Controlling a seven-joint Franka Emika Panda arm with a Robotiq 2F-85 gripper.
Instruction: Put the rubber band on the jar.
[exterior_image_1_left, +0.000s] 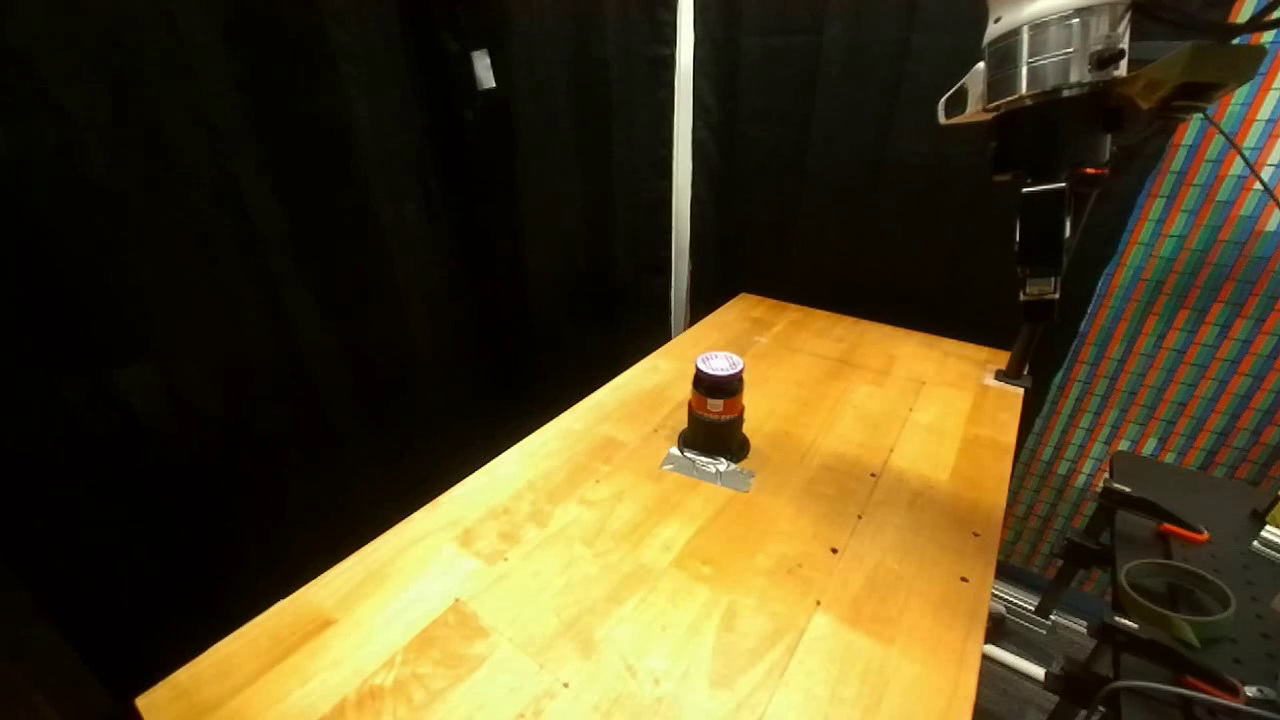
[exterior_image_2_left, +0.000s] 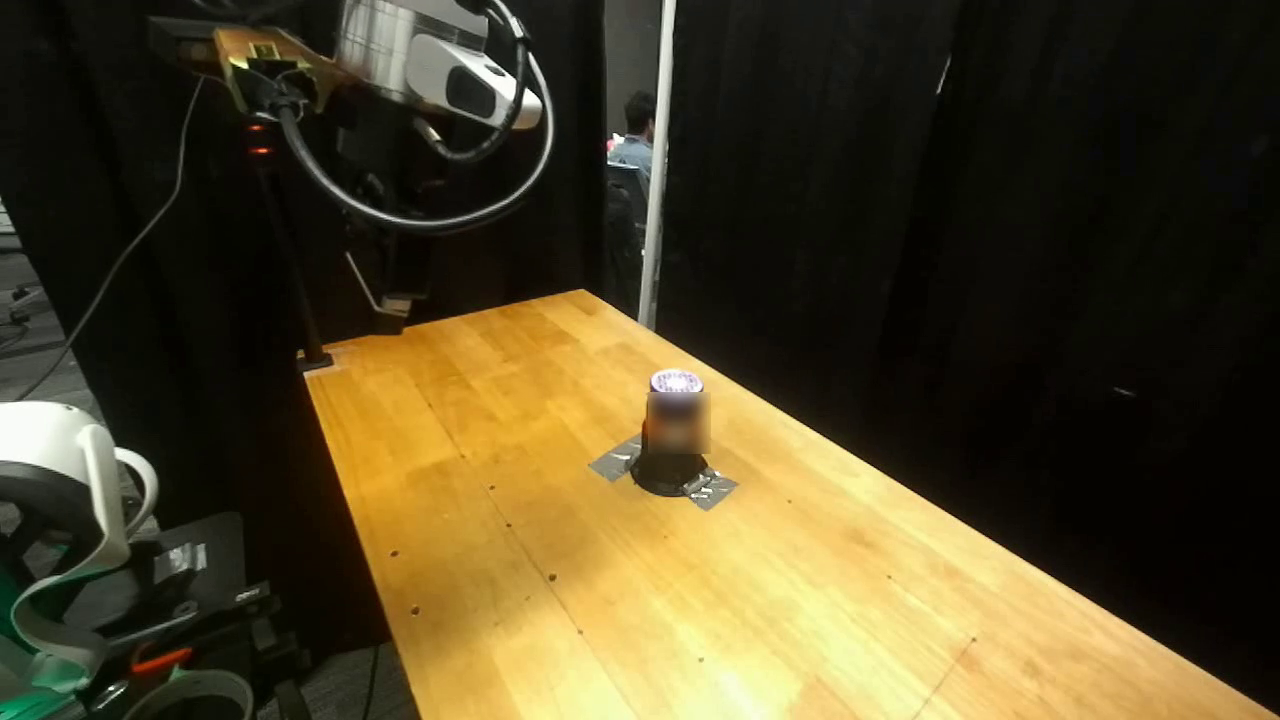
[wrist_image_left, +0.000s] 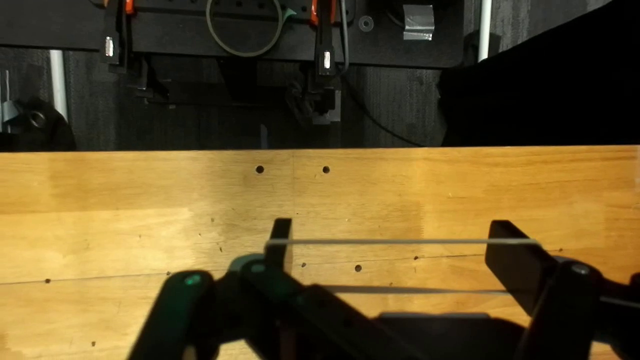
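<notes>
A small cylindrical jar (exterior_image_1_left: 718, 396), dark with an orange-brown label and a pale patterned round lid, stands upright above a black flared base (exterior_image_1_left: 715, 438) on the yellowish wooden surface (exterior_image_1_left: 620, 600). A strip of silver tape (exterior_image_1_left: 710, 471) lies at the base's near side. The slender black claw (exterior_image_1_left: 1040, 287) points down at the far right, well apart from the jar. Black cloth curtains (exterior_image_1_left: 300, 250) hang left and far.

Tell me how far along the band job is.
Done: the band is looped around the fingers of the open gripper, as the wrist view shows.
In hand: the gripper holds it stretched, apart from the jar, which stands upright in an exterior view with no band visible on it.
Left: probably bring the band over the jar, lower it and release it.
</notes>
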